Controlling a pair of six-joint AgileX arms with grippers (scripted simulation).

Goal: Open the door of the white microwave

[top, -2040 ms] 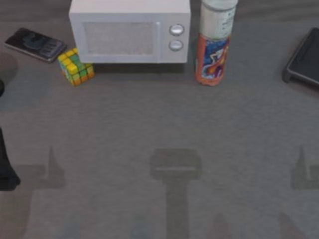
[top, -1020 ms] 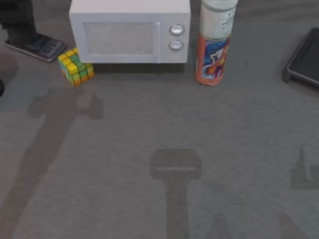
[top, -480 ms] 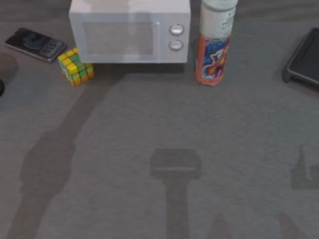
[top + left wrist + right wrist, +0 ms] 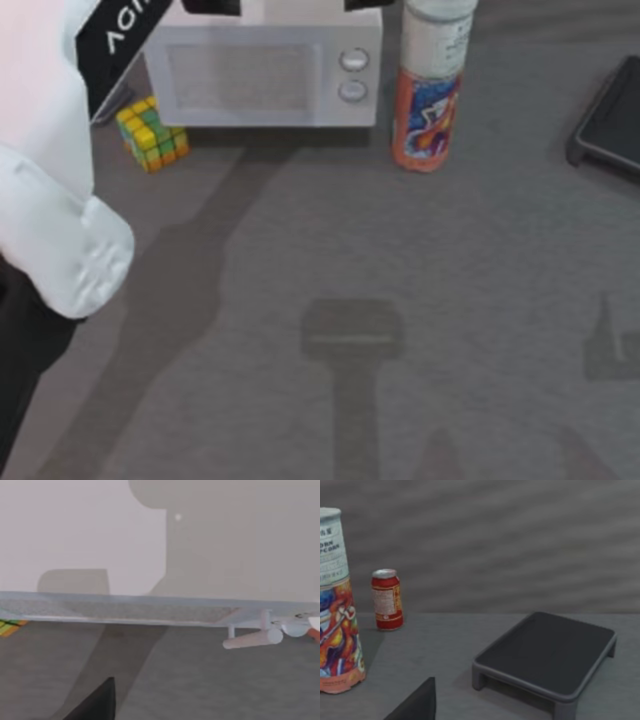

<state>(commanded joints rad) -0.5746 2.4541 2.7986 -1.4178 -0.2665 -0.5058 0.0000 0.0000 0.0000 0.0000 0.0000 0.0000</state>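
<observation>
One arm is at work: the left arm (image 4: 55, 190) rises as a white column along the top view's left side and reaches over the top of the white microwave (image 4: 262, 62), which stands at the table's (image 4: 400, 250) far edge just left of the orange-labelled bottle (image 4: 430, 85). Its gripper is hidden and I cannot tell how its fingers stand. The door (image 4: 238, 78) sits flush and closed; the right arm is outside the top view.
</observation>
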